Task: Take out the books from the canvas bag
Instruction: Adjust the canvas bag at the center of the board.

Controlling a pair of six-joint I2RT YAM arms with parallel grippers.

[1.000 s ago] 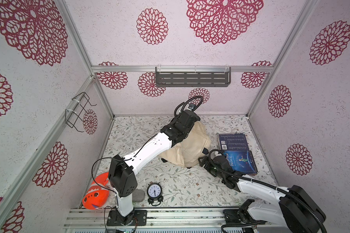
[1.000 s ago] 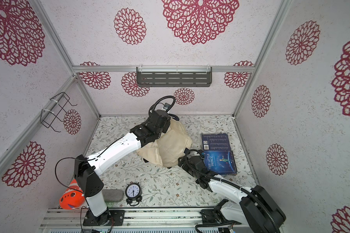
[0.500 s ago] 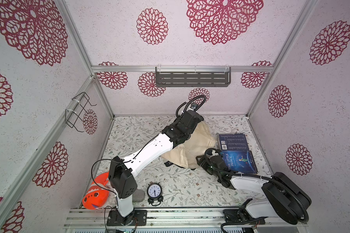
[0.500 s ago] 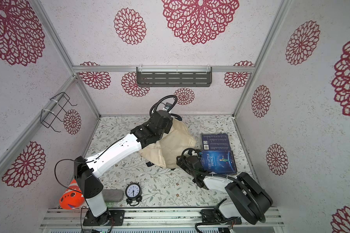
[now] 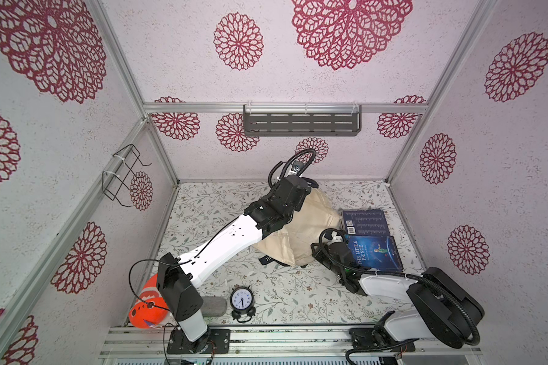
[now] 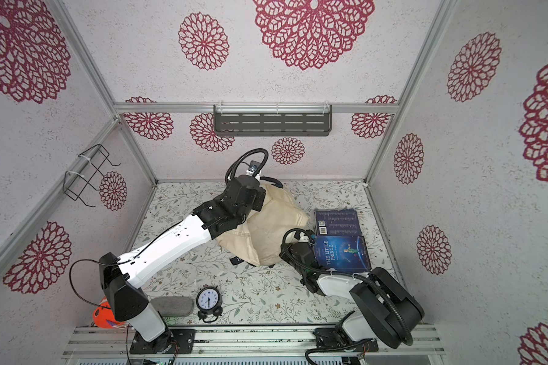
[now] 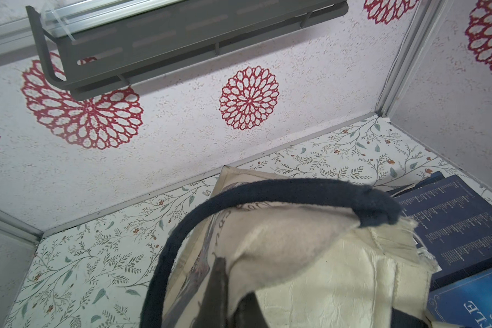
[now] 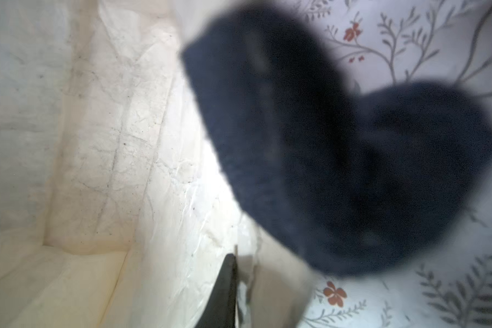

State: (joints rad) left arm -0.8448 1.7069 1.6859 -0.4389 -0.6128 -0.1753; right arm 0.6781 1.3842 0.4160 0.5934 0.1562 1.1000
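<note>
Slumping canvas bag (image 5: 307,227), books (image 5: 366,222) beside (outside it)

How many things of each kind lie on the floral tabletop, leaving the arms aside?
Thin dark blue rectangular books, covers showing: 2
Cream canvas tote bag: 1
Round black alarm clock: 1
Grey oblong felt pad: 1
Orange plush fish toy: 1
Total: 6

Cream canvas bag (image 5: 310,227) with navy handle (image 7: 267,190), navy books (image 5: 366,221), leaf-sprigged tabletop (image 5: 298,294), pale walls (image 5: 279,85) with crimson rosettes.
</note>
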